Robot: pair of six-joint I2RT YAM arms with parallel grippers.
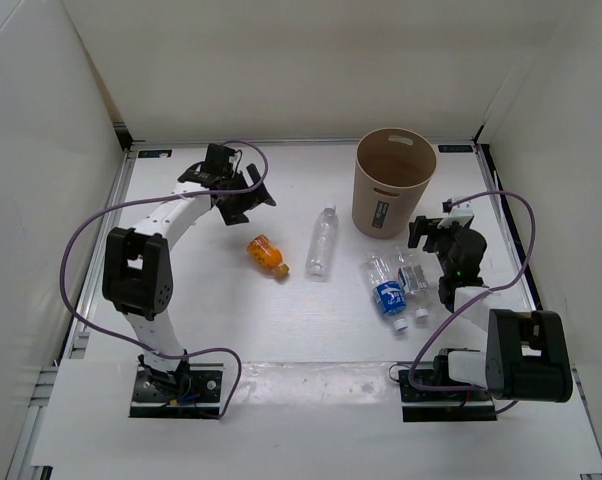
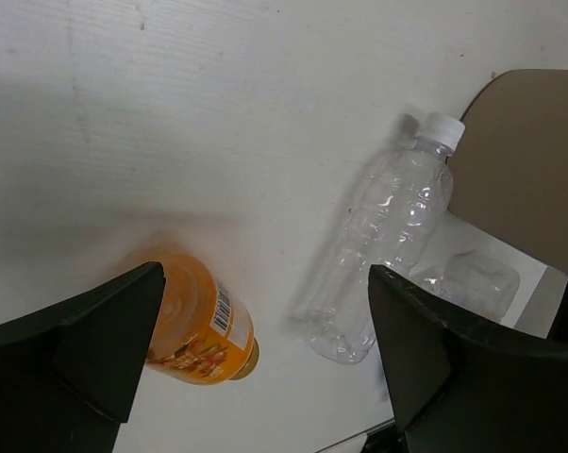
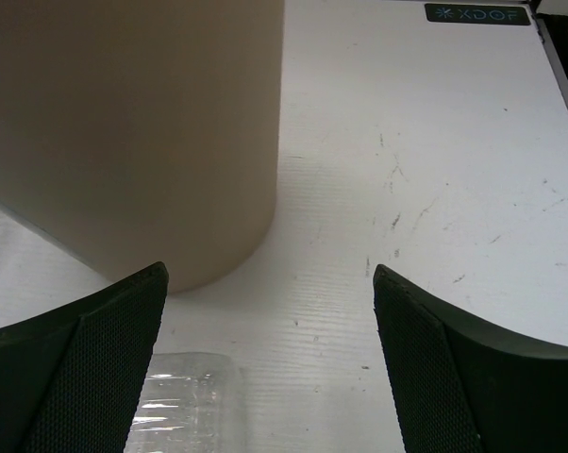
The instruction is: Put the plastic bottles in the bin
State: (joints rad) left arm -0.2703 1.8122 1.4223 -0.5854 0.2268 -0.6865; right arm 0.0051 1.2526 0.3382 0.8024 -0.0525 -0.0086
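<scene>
Four bottles lie on the white table. The orange bottle [image 1: 267, 255] is left of centre, and the slim clear bottle with a white cap [image 1: 323, 240] is beside it. The blue-label bottle [image 1: 386, 290] and the short clear bottle [image 1: 413, 272] lie in front of the tan bin [image 1: 401, 200], which stands upright. My left gripper [image 1: 246, 200] is open and empty above the table, behind the orange bottle [image 2: 197, 326] and the slim bottle [image 2: 388, 245]. My right gripper [image 1: 431, 232] is open and empty, right of the bin [image 3: 133, 132], with a clear bottle's end [image 3: 180, 406] below it.
White walls enclose the table on the left, back and right. The table has a raised dark edge at the far right [image 1: 501, 200]. The bin's side also shows at the right of the left wrist view [image 2: 529, 160].
</scene>
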